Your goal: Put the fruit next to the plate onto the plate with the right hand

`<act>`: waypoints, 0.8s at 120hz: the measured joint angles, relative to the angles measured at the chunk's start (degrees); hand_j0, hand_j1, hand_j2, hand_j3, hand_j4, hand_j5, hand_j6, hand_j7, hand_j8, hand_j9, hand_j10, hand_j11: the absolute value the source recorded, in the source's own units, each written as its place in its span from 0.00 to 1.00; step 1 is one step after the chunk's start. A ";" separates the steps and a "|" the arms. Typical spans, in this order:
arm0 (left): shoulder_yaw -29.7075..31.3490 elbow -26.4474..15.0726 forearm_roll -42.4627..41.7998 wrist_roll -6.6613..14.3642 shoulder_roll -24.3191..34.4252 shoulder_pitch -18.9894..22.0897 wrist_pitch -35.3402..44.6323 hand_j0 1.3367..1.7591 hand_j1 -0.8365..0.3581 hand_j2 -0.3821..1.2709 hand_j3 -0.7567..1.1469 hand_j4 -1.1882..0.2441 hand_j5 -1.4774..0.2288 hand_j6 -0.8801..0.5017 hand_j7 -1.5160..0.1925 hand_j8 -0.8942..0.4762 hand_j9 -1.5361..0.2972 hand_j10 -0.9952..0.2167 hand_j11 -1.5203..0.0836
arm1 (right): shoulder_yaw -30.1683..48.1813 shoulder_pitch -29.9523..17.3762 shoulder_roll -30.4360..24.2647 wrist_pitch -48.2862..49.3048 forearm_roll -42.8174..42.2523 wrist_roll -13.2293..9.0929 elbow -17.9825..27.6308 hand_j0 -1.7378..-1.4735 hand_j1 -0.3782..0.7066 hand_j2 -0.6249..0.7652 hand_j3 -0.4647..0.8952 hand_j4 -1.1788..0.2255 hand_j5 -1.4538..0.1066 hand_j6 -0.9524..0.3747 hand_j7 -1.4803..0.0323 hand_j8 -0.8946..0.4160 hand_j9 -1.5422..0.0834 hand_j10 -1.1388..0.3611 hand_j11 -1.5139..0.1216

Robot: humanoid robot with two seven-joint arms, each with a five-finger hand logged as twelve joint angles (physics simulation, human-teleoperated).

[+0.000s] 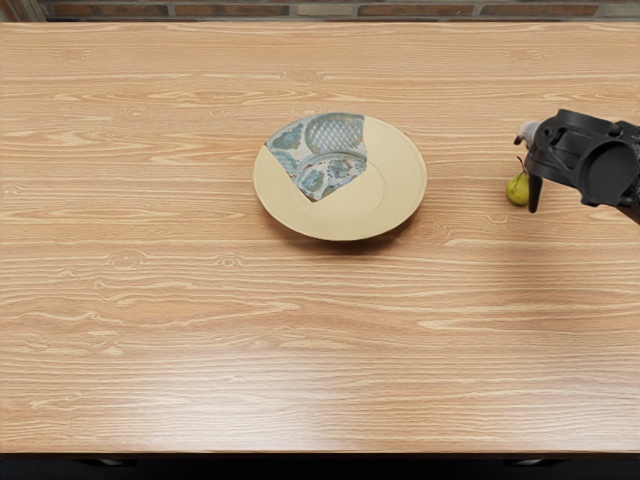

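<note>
Pear [517,189] first: where is it, taken from the plate [398,195]?

Out to the plate's right and well apart from it. It is down on the table [200,330], not on the plate.

What does the plate hold, then?

Nothing loose. It is a shallow, round, cream-yellow dish. A wedge of its upper-left face carries a blue-grey pattern [325,155] of net and scroll shapes, which looks like part of the surface itself. No fruit lies on it.

And the surface around the plate?

Light wood, with the grain running side to side. The plate sits about midway across it, a little toward the far edge. Behind the plate, past that far edge, there is a thin strip of brick wall [300,10]. Past the near edge the view goes dark.

How does the pear look?

Small and yellow-green, with a thin dark stem pointing up, so it seems to stand upright. The side turned away from the plate is hidden.

Hidden by what?

The right hand [575,160] — dark, bulky, its arm coming in from the right edge. It sits farther from the plate than the pear does and overlaps the fruit's outer side. Whether it is loose or closed on the pear, I cannot tell — the dark casing hides that.
</note>
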 joint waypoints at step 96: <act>0.00 0.00 0.00 0.00 0.00 0.00 0.00 0.76 0.98 0.23 0.40 0.82 0.85 0.63 0.88 0.64 0.83 0.81 0.94 | -3.29 -0.37 3.21 -0.12 0.14 0.00 -2.96 0.30 0.40 0.40 0.34 0.60 0.65 0.46 0.69 0.43 0.68 0.54 0.66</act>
